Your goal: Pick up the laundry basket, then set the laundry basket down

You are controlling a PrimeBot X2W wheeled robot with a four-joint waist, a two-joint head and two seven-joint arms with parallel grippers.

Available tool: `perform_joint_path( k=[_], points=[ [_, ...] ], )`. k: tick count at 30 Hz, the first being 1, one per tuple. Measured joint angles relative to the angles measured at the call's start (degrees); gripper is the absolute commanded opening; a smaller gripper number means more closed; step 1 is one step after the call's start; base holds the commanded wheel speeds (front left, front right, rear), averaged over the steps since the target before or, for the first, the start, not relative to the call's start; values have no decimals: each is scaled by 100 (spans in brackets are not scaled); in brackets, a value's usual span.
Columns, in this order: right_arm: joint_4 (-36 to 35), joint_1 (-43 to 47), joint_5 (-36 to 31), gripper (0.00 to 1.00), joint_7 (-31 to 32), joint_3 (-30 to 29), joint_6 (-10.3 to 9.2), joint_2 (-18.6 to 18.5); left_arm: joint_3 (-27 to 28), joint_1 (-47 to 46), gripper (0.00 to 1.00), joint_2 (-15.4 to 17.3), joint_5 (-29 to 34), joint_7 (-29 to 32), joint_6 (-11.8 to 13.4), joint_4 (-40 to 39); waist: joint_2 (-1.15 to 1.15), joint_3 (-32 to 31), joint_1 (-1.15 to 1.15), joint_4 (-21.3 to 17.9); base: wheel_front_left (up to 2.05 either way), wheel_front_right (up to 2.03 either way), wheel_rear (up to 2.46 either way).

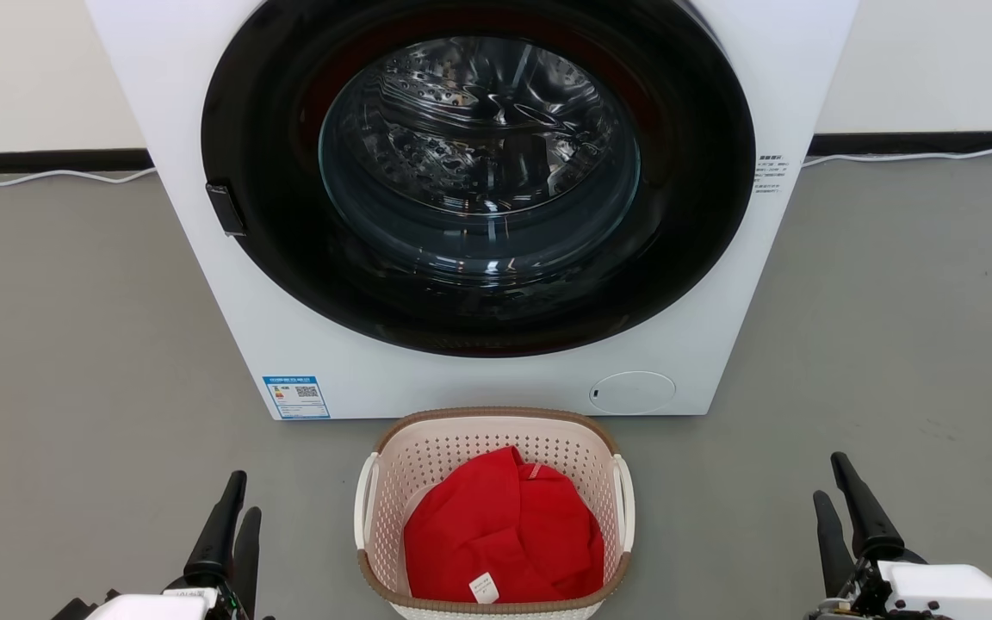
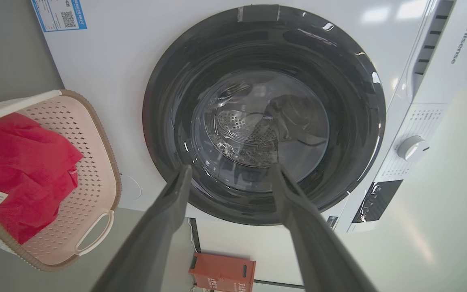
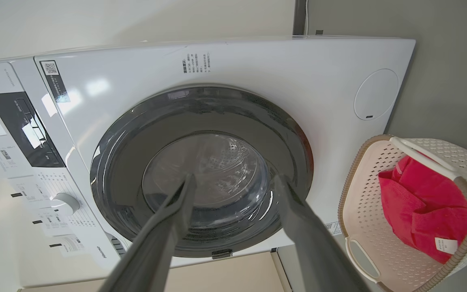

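my left gripper [image 1: 244, 492] spread, lower left | my right gripper [image 1: 829, 476] spread, lower right | laundry basket [image 1: 496, 413] bottom centre, floor [image 1: 74, 387] flanking

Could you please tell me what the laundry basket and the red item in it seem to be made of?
The laundry basket looks like moulded matte cream plastic: even rows of punched holes, with a brown woven-look rim, probably plastic. The red item looks like soft cloth: it folds and carries a white tag.
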Motion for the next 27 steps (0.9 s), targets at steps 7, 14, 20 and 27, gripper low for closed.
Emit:
perform_joint_path(
  k=[7,14,20,27],
  points=[
    [-167,1,-135,100,-122,73,0,0,10,1,100,14,60,-56,0,-190,0,3,0,2,0,0,0],
    [-354,1,-443,100,-236,170,0,-1,-58,3,100,89,324,-236,0,-343,0,3,-1,4,0,0,0],
    [-482,3,-728,100,-344,231,0,-2,-226,9,100,266,534,-459,-1,-441,0,3,-1,7,0,0,0],
    [-583,10,-1162,100,-454,309,0,-3,-409,10,100,452,899,-612,-1,-519,0,1,-1,7,0,0,0]
  ],
)
